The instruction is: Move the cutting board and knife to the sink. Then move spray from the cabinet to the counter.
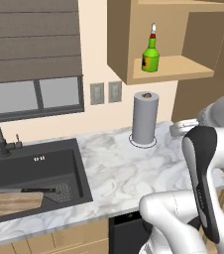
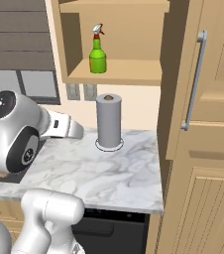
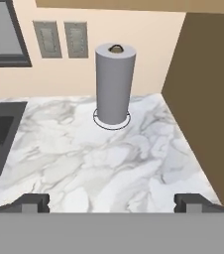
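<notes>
Left base view: cutting board [image 1: 10,203] and knife [image 1: 25,190] lie in the sink [image 1: 34,163], done. Left to do: the spray [image 1: 150,53] stands on the cabinet [image 1: 183,67] shelf, above the counter [image 1: 119,168]. Pincer [image 3: 113,202] hangs wide open, empty.

White marble worktop [image 1: 119,168] with grey veins; matte black rectangular sink [image 1: 34,168]; light-brown wooden cutting board [image 1: 10,203]; green spray bottle [image 1: 150,52] with yellow label and red-and-white top; grey paper towel roll [image 1: 144,118]; light-brown wooden cabinet [image 1: 129,39].

The counter [image 3: 109,158] carries 1 paper towel roll [image 3: 115,83], upright, well ahead of the fingertips [image 3: 34,202].
</notes>
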Motion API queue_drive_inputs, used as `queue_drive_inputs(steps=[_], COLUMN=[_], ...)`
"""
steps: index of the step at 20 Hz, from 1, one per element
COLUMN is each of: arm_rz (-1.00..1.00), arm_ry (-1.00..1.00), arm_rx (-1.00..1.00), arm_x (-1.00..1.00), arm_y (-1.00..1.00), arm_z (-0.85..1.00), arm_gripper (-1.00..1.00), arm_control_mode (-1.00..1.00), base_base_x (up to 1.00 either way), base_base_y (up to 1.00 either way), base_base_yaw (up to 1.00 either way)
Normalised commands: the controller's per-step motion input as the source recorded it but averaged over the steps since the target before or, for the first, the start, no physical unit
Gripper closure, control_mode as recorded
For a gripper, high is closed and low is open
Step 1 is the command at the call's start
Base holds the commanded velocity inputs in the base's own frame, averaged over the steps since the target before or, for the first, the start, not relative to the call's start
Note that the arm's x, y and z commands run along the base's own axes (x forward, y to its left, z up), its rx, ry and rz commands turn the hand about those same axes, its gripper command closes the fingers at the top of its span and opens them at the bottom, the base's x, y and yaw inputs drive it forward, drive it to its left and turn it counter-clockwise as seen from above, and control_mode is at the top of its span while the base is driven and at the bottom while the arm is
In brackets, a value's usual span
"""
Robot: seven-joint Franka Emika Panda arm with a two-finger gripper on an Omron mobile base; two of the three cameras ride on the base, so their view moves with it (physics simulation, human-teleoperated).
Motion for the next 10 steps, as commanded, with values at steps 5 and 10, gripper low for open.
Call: queue_drive_inputs(steps=[5, 10], arm_rz=[0.0, 0.0], arm_ry=[-0.03, -0.21], arm_rx=[0.0, 0.0], arm_x=[-0.27, -0.43], arm_y=[-0.09, -0.1], arm_z=[0.27, 0.63], arm_gripper=[-1.0, -1.0], arm_control_mode=[-1.0, -1.0], base_base_x=[0.0, 0.0], base_base_y=[0.0, 0.0], base_base_yaw=[0.0, 0.0])
